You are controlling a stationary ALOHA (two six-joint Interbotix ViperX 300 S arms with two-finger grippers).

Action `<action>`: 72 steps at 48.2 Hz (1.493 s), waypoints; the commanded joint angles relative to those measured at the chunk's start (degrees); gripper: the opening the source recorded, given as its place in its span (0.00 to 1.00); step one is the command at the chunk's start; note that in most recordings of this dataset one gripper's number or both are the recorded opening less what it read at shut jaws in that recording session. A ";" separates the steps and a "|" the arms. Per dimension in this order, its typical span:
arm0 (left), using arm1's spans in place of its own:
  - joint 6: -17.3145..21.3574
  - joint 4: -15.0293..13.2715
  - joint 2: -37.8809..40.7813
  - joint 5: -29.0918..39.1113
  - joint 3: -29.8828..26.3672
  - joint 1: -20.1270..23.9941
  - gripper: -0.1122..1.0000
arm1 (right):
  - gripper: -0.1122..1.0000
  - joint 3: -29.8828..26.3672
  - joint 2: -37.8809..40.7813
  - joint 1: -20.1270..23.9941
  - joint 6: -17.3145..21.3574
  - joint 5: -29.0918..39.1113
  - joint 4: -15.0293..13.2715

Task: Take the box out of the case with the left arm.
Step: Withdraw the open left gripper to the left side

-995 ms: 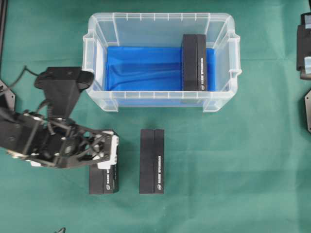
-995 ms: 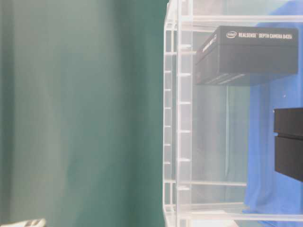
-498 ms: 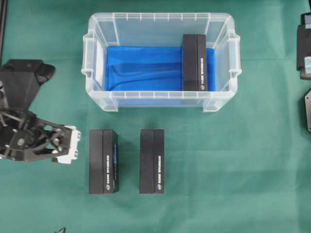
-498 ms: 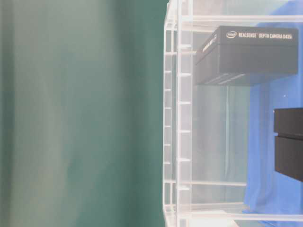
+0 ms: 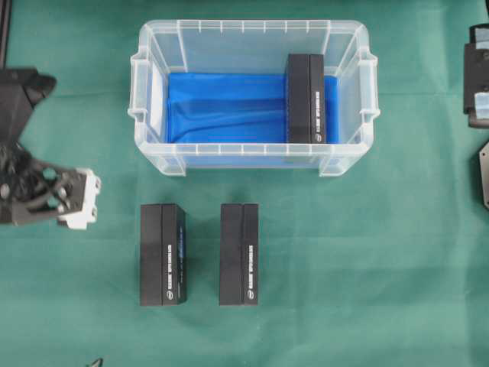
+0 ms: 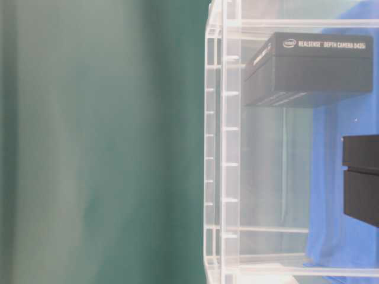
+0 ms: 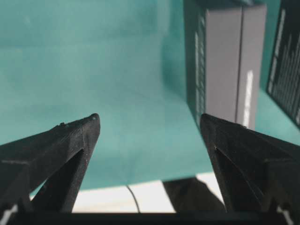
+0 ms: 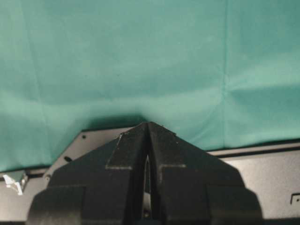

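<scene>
The clear case (image 5: 145, 84) with a blue floor stands at the back middle of the green cloth. One black box (image 5: 306, 99) stands inside it at the right end and also shows in the table-level view (image 6: 314, 68). Two more black boxes lie on the cloth in front of the case, one left (image 5: 162, 254) and one right (image 5: 238, 254). My left gripper (image 5: 85, 200), with white fittings, is at the far left edge, well apart from the boxes. In the left wrist view it (image 7: 149, 119) is open and empty, with a box (image 7: 229, 61) ahead to the right. My right gripper (image 8: 148, 124) is shut and empty.
The right arm (image 5: 477, 76) is parked at the far right edge, away from the case. The case wall (image 6: 231, 148) fills the right half of the table-level view, with green cloth to its left. A white strip past the cloth's edge (image 7: 108, 201) shows below the left gripper.
My left gripper has drawn back to the left, away from the left box on the cloth. That box stays where it lay. The right arm has not moved.
</scene>
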 commanded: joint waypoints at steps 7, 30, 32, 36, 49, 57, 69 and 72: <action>4.83 0.26 -3.78 1.23 1.05 7.56 0.90 | 0.12 -0.35 0.00 -0.09 0.09 -0.18 0.00; 25.84 -0.09 -4.92 2.29 1.23 28.04 0.90 | 0.12 0.00 0.00 -0.09 0.09 -0.18 0.00; 27.25 -0.26 -4.92 2.29 1.23 29.44 0.90 | 0.12 0.09 0.00 -0.09 0.00 -0.18 0.00; 29.36 -0.53 -4.92 2.29 1.23 31.64 0.90 | 0.12 0.09 0.00 -0.09 0.00 -0.18 0.00; 30.15 -0.62 -4.83 2.29 1.14 32.61 0.90 | 0.12 0.26 0.00 0.00 0.00 -0.18 0.00; 30.06 -0.70 -4.83 2.29 1.14 32.61 0.90 | 0.12 0.35 0.00 -0.09 0.00 -0.18 -0.09; 30.06 -1.05 -3.60 2.11 0.18 32.61 0.90 | 0.12 0.44 0.00 -0.09 0.00 -0.18 -0.09; 30.06 -1.23 -2.64 1.93 -0.44 32.61 0.90 | 0.12 0.44 0.00 -0.09 0.00 -0.18 -0.18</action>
